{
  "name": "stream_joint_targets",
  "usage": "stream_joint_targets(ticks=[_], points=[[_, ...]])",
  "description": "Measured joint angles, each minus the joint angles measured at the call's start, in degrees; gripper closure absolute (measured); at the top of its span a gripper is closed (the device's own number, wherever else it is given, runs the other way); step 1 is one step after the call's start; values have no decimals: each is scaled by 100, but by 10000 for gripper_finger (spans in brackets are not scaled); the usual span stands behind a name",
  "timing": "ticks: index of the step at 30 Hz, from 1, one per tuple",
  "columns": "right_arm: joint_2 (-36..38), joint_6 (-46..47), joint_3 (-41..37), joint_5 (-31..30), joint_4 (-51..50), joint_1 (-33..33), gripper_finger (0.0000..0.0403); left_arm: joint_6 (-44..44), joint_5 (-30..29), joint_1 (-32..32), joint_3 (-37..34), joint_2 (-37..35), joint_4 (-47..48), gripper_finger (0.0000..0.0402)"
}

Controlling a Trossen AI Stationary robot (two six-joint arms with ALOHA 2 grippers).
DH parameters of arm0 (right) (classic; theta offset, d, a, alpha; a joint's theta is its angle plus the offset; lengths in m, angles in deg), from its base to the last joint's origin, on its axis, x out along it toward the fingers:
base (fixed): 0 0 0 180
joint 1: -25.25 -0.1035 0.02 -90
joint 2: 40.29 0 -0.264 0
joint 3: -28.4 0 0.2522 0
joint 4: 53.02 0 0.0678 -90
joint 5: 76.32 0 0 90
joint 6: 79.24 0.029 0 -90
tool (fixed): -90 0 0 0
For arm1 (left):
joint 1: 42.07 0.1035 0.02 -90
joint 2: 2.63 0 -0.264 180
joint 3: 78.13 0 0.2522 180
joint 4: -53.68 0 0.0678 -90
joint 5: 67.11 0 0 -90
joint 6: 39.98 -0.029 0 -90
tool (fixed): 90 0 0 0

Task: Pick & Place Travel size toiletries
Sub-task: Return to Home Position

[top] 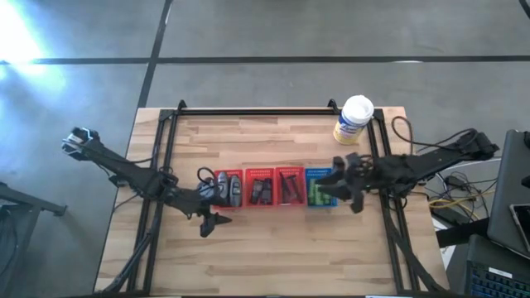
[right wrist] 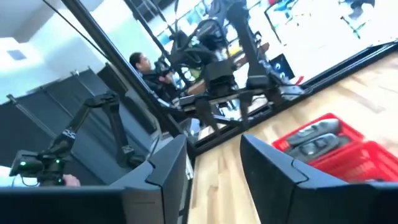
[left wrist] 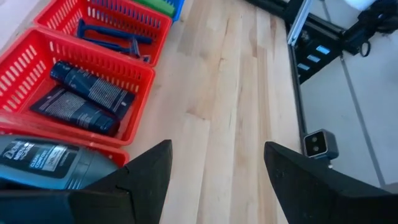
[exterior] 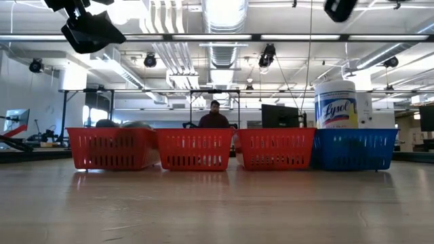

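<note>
Four mesh baskets stand in a row on the wooden table. The left red basket [top: 228, 189] holds grey oval bottles [left wrist: 43, 163]. The second red basket [top: 261, 189] holds dark flat packets [left wrist: 84, 99], and the third [top: 289, 186] holds thin razor-like sticks [left wrist: 115, 40]. The blue basket [top: 318, 189] holds bright green tubes [top: 316, 194]. My left gripper [top: 212, 222] [left wrist: 217, 149] hovers open and empty over bare wood, just near-side of the left red basket. My right gripper [top: 344, 184] [right wrist: 213, 143] hangs partly open and empty above the blue basket's right part.
A large white-lidded Lysol tub [top: 354, 120] stands at the far right of the table, behind the blue basket [exterior: 352, 149]. A black frame rail [top: 265, 111] borders the far edge and sides. Bare wood [top: 273, 248] lies on the baskets' near side. A person [exterior: 214, 116] sits in the room beyond.
</note>
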Motion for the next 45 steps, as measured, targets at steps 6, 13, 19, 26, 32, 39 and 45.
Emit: stream_joint_targets(ticks=[6, 13, 19, 26, 32, 39, 45], points=[[1551, -26, -1255, -115, -13, 5, 271, -13, -4, 15, 0, -2, -444, 142], [3468, -148, -2530, -117, -17, 7, 290, -699, 216, 432, 0, -215, -1132, 142], [4863, -529, -3225, -117, -18, 7, 306, -1406, 418, 1218, -68, -975, -1109, 142], [4744, -637, -3422, -119, -201, 22, 329, -2191, 727, 1793, -500, -2327, -1036, 142], [4649, -614, -3428, -117, -835, 22, 346, -2510, 736, 1856, -1276, -3683, -925, 142], [4590, -605, -3426, -110, -1343, 17, 360, -2529, 720, 1856, -2279, -5325, -884, 142], [4554, -605, -3426, -109, -1343, 17, 367, -2566, 696, 1858, -2779, -6058, -697, 142]])
